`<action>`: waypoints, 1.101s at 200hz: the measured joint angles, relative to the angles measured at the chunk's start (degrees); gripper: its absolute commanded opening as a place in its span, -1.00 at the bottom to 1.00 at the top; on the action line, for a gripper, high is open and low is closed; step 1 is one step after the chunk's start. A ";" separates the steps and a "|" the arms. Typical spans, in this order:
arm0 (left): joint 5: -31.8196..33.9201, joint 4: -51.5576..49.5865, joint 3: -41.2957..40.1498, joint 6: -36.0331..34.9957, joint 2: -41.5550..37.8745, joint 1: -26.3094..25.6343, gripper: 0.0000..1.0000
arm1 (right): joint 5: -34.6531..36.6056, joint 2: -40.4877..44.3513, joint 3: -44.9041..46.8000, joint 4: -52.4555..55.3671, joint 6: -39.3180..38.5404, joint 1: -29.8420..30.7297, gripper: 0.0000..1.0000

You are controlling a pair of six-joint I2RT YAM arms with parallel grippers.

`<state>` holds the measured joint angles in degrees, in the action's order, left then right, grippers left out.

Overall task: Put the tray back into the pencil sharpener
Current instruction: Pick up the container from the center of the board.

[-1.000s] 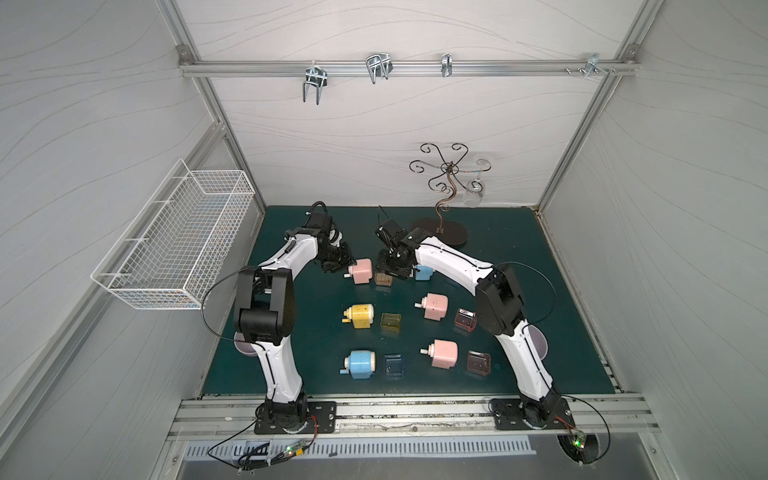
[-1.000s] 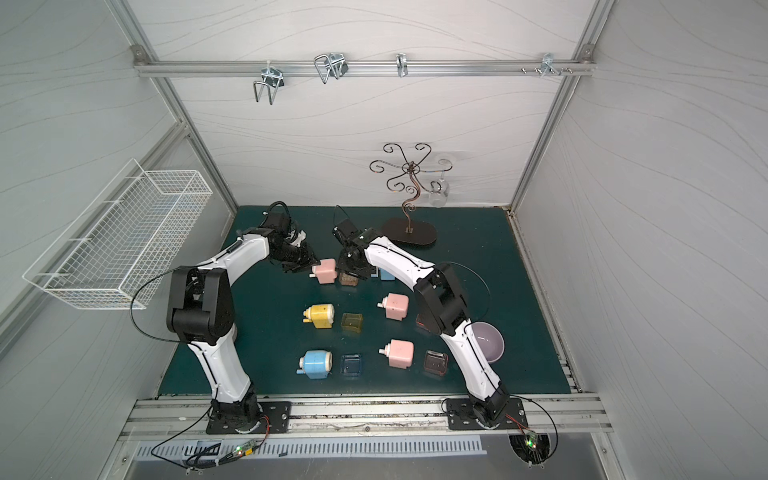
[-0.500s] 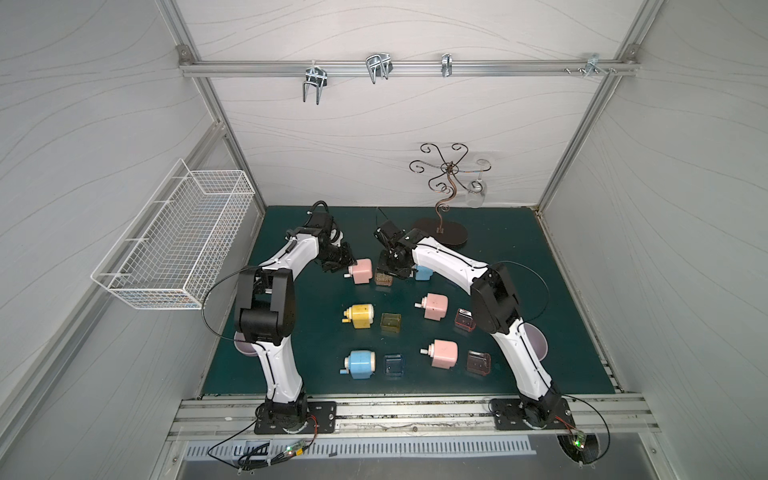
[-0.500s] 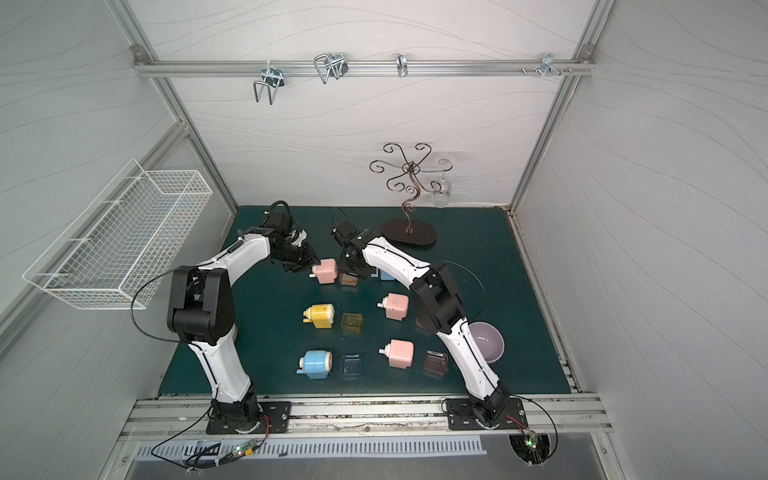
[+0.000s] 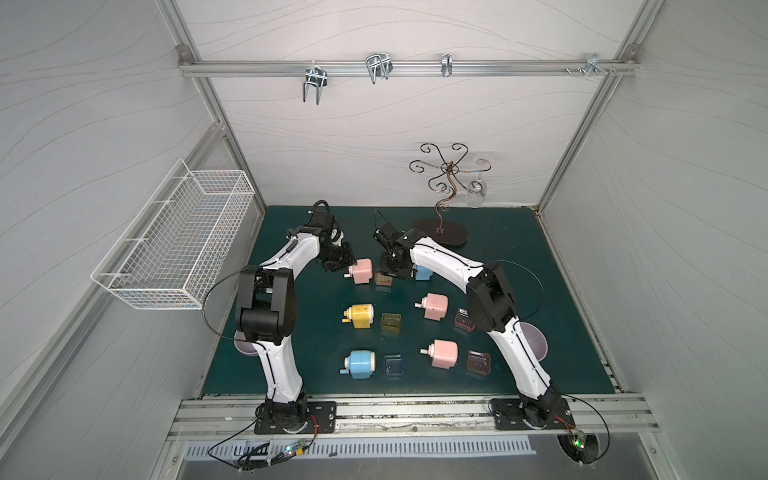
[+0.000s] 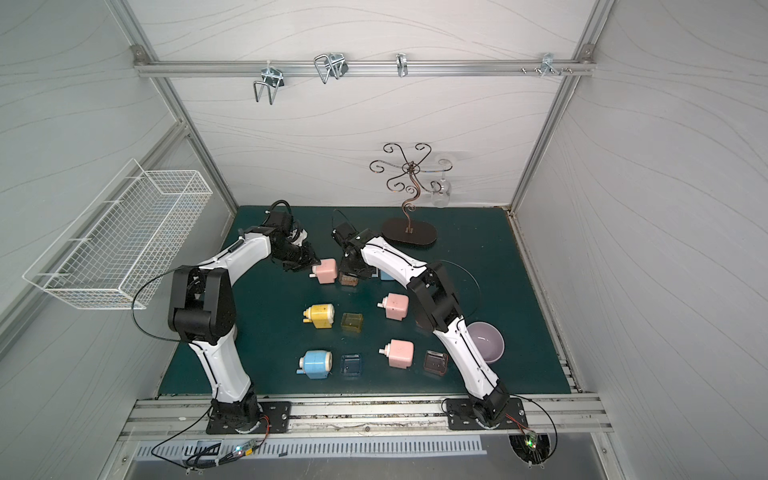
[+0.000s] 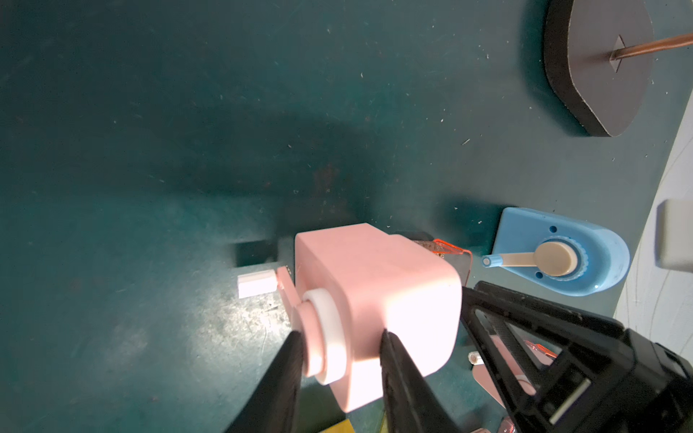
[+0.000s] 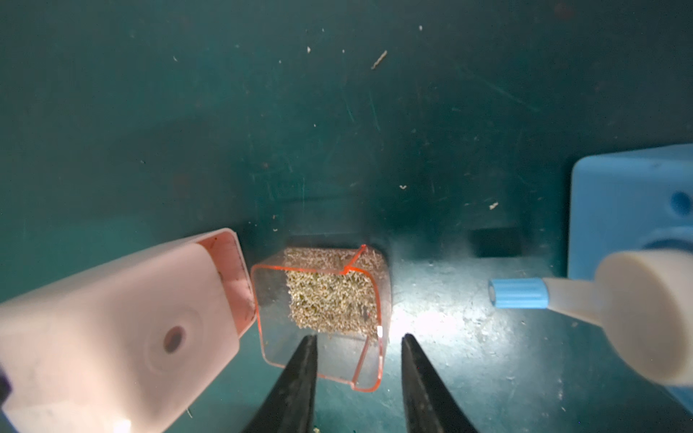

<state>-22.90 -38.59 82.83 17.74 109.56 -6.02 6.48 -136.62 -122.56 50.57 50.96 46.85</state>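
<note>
My left pincer [image 7: 339,335] is clamped on the pink sharpener [image 7: 375,270]. My right pincer [image 8: 359,337], jaws apart, straddles a corner of the tray [image 8: 273,318], which lies outside the slot. Insertion is not yet done.

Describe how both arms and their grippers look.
The left arm and right arm have white shells, black joint housings and black base plates; a thin black cable loops off each. The left gripper and right gripper are black, with tapered fingers.

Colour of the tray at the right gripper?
Clear plastic tray with orange edges; right wrist view shows it best.
</note>
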 measured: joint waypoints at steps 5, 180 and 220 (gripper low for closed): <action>0.02 0.00 0.00 -0.02 0.00 -0.04 -0.26 | 0.00 -0.20 -0.26 0.09 0.00 0.00 -0.29; 0.55 -0.11 0.46 -0.63 0.20 -0.68 -0.27 | 2.56 -4.57 -5.42 4.04 -1.92 -0.07 -0.67; 0.83 -0.13 0.52 -0.68 0.20 -0.90 -0.29 | 3.17 -5.95 -5.97 4.94 -2.78 -0.07 -1.00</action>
<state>-22.06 -38.72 83.35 17.06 109.75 -6.92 9.65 -142.56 -128.53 55.51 48.18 46.78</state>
